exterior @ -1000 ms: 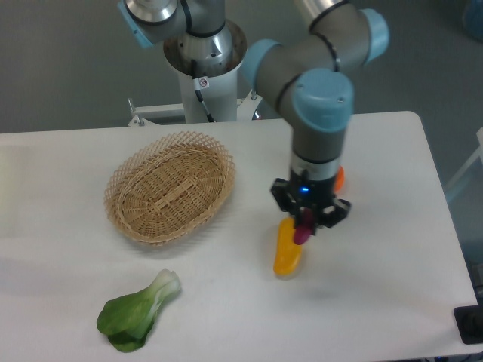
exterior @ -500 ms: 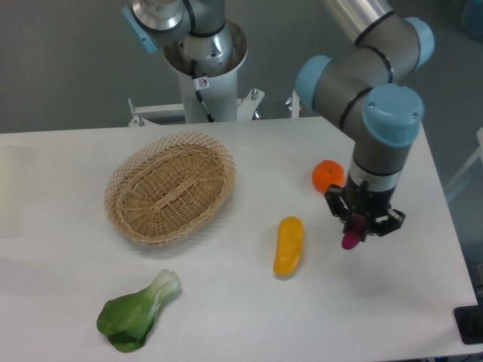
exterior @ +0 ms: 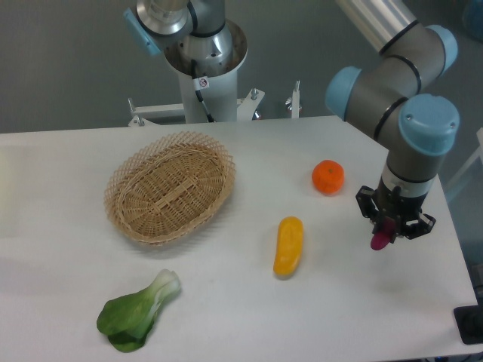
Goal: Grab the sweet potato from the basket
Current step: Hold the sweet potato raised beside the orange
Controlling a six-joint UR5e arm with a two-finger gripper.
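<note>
You have the sweet potato (exterior: 381, 240) in hand: the gripper (exterior: 394, 226) hangs over the right side of the counter (exterior: 226, 302), its fingers closed narrowly on the upper end of the magenta root, which pokes out below them pointing downward. It looks clear of the counter surface, though the gap is hard to judge from this angle. The basket (exterior: 170, 186) sits well apart on the left and holds nothing that you can see, so the pick itself looks done, with the root out of the wicker and carried away from it. What is left, as far as you can judge, is only to keep the grip secure, since the hold is near one tapered end and could slip. The yellow vegetable (exterior: 288, 245), the orange fruit (exterior: 328, 176) and the leafy green (exterior: 137, 312) lie on the counter untouched by the gripper.
</note>
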